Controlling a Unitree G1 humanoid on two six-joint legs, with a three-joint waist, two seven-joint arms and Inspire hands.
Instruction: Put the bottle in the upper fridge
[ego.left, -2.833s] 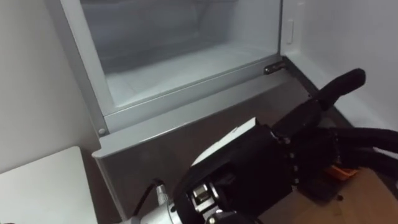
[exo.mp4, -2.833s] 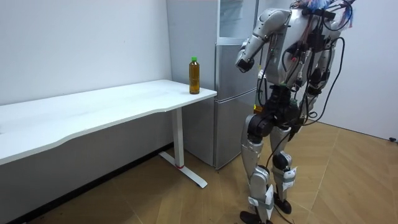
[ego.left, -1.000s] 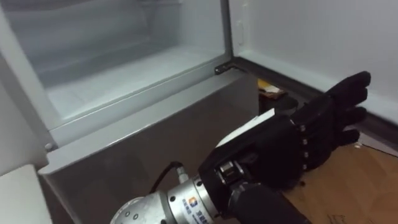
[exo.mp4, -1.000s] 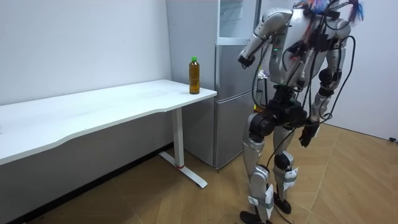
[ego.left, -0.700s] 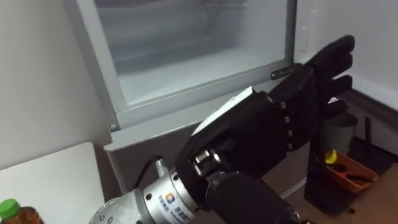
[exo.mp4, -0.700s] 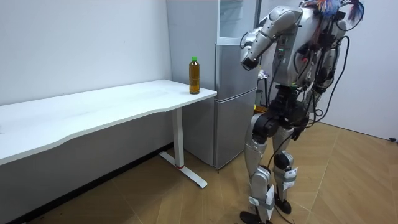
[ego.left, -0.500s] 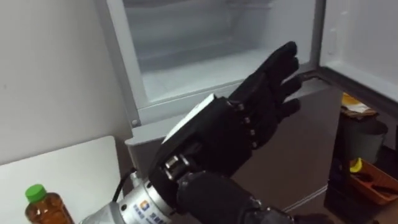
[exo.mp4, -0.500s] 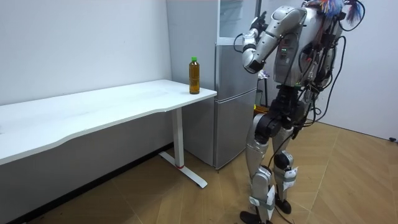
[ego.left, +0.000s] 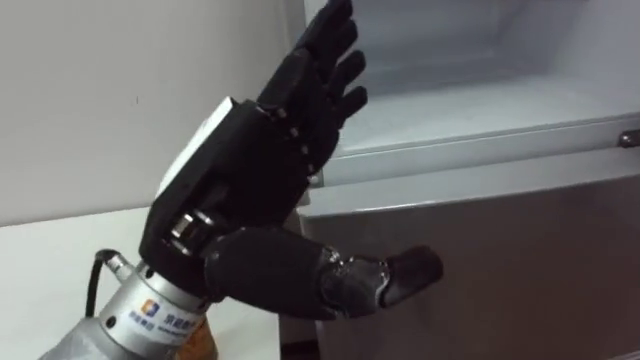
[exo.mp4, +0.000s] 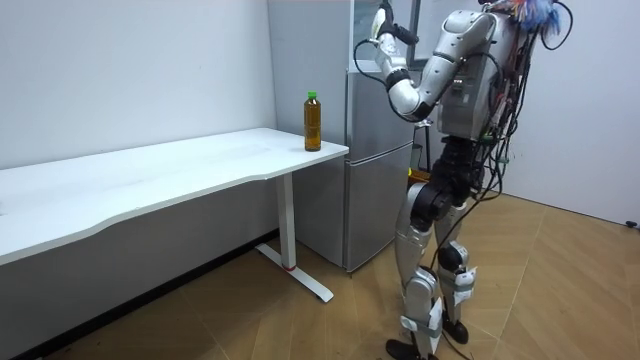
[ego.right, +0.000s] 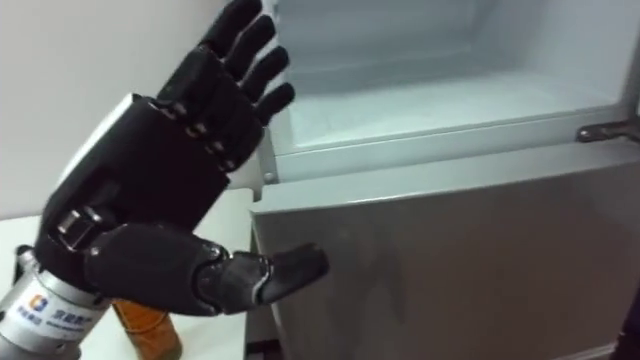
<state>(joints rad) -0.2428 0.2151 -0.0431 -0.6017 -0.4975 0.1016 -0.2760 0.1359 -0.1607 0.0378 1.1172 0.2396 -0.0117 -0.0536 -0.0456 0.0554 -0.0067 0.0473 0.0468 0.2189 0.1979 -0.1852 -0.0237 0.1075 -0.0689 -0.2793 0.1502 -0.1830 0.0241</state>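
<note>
My left hand (ego.left: 250, 170) is raised in the left half of the eye view. The fingers are straight and spread and the thumb juts out low toward the centre, so it is wide and holds nothing. It hangs in front of the left edge of the fridge (ego.left: 480, 250), apart from it. I judge it is placed for a reach toward the bottle, not for work at the fridge. The upper compartment (ego.left: 470, 100) stands open at the upper right of the frame with its white shelf showing, so the place for the bottle looks ready. The bottle (exo.mp4: 313, 121) stands upright on the corner of the table (exo.mp4: 180, 170) nearest the fridge, left of centre in the room view. In the right eye view its amber body peeks out at the lower left under my wrist. I stand before the fridge with the table on my left. Next, I judge, the hand must come down and close round the bottle without tipping it.
</note>
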